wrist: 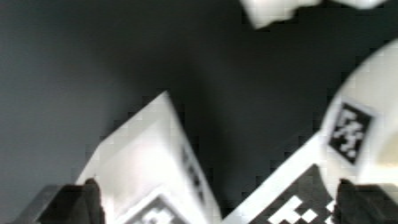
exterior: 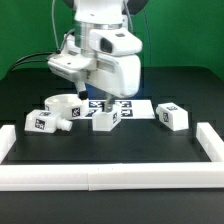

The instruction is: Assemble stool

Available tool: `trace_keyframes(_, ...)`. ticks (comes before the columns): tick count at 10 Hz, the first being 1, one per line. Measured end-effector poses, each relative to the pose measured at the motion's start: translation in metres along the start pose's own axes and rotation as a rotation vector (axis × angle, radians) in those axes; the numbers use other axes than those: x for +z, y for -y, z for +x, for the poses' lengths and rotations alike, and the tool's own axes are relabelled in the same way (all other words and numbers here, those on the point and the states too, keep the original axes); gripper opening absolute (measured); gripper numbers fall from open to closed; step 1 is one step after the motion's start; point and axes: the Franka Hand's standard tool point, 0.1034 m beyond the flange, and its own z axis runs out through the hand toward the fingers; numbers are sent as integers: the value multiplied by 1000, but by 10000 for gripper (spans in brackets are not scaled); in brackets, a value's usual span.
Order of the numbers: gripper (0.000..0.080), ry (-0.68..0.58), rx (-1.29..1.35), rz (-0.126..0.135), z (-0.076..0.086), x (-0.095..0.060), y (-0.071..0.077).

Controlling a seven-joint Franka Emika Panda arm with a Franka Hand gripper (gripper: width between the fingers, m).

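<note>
The round white seat (exterior: 68,104) lies on the black table at the exterior view's left. One stubby tagged leg (exterior: 42,122) lies in front of it to the left, a second leg (exterior: 105,120) in the middle, and a third leg (exterior: 172,116) at the right. My gripper (exterior: 77,90) hangs above the middle leg. In the wrist view the gripper (wrist: 222,206) is open, its dark fingers (wrist: 71,205) standing wide apart. Two white tagged pieces (wrist: 160,160) show below the gap; I cannot tell which parts they are.
The marker board (exterior: 128,105) lies flat behind the middle leg. Long white rails (exterior: 110,178) run along the front and up both sides of the table. Another white piece (wrist: 294,10) shows at the wrist view's edge.
</note>
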Motion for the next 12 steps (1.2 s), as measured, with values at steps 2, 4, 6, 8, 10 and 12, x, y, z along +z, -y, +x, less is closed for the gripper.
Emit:
trace_keyframes(2, 649, 2, 177, 6, -3, -1, 3)
trace_keyframes(4, 649, 1, 327, 7, -2, 0, 3)
trace_keyframes(6, 649, -3, 456, 4, -7, -1, 6)
trace_keyframes(8, 649, -16, 640, -15, -37, -6, 29)
trace_keyframes(10, 649, -47, 918, -10, -50, -9, 50)
trace_keyframes(12, 649, -54, 1118, 27, -39, -8, 41)
